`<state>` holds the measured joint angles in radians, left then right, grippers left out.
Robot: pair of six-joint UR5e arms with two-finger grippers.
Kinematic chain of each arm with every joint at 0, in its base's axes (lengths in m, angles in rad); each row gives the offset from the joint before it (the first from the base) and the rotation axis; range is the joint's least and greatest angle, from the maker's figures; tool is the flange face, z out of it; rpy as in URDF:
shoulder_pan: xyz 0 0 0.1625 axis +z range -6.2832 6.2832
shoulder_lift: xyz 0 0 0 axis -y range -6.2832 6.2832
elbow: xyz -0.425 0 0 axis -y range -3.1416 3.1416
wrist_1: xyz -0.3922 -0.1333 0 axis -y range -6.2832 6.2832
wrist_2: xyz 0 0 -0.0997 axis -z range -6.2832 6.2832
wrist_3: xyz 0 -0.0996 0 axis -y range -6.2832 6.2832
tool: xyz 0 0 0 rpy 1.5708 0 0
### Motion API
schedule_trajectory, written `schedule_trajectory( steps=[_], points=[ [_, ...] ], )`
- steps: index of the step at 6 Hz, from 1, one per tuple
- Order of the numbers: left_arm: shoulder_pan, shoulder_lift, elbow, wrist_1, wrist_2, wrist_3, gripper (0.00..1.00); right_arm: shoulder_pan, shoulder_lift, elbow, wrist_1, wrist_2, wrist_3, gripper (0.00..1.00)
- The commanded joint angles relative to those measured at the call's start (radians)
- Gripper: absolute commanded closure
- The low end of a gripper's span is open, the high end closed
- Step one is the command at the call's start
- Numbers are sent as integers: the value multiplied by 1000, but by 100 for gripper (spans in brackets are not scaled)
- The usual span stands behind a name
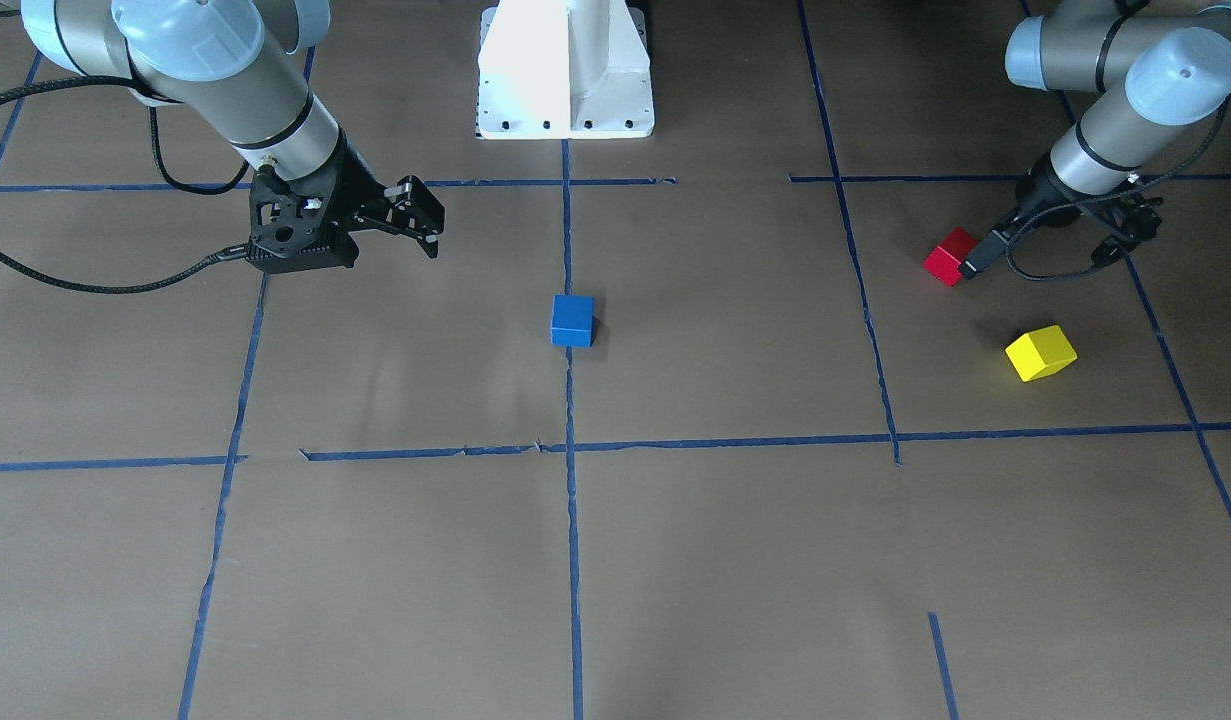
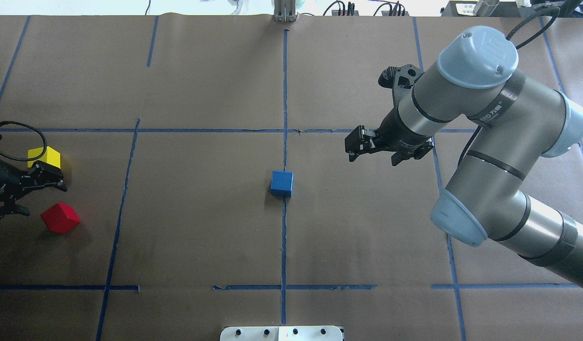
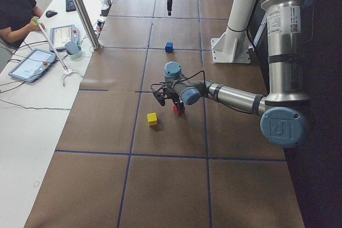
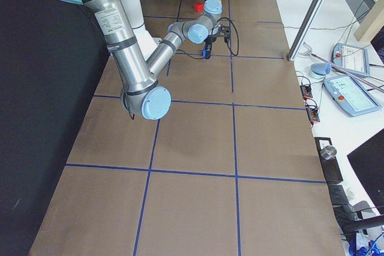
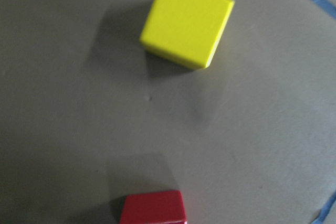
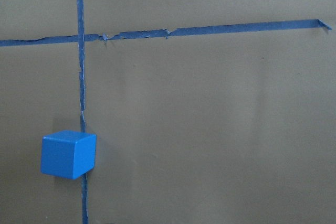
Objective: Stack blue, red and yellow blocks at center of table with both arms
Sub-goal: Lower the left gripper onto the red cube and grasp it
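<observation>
Yellow block [image 1: 1040, 352]: untouched, 4 o'clock of red in the front view.
Red block [image 1: 950, 257]: left jaws spread beside it, likely next pick.
Blue block [image 1: 572, 320]: desk [image 1: 725, 580] centre, stack base.
Right jaws: clear of it; open and empty.

We find no text that reads in full. Right arm [image 2: 509, 142], black band [image 2: 497, 110]: pale lettering, of which we make out only what seems "ED". Left arm [image 3: 235, 95]: white label [image 3: 290, 21] with print too small for us to read, and a cap [image 3: 281, 127] with an embossed emblem, letters unclear.
</observation>
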<state>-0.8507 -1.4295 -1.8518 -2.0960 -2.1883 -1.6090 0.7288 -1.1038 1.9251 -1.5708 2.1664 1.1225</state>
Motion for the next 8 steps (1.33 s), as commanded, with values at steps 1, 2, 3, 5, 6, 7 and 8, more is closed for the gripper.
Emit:
schedule_trajectory(
  steps=[1, 2, 3, 5, 6, 7, 8],
  points=[
    [60, 6, 0, -19, 37, -65, 0, -2, -1, 0, 0, 0, 0, 0],
    [68, 6, 2, -19, 41, -65, 0, 0, -1, 2, 0, 0, -1, 0],
    [70, 8, 5, -19, 42, -63, 0, 1, -1, 3, 0, 0, 0, 0],
    [85, 6, 25, -19, 45, -60, 0, 1, -4, 5, 0, 0, 0, 0],
    [87, 6, 29, -19, 45, -58, 0, 1, -7, 5, 0, 0, -1, 0],
    [93, 6, 35, -19, 45, -57, 0, 1, -7, 3, 0, 0, -1, 0],
    [96, 3, 36, -19, 45, -57, 11, 1, -7, 3, 0, 0, -1, 0]
  ],
)
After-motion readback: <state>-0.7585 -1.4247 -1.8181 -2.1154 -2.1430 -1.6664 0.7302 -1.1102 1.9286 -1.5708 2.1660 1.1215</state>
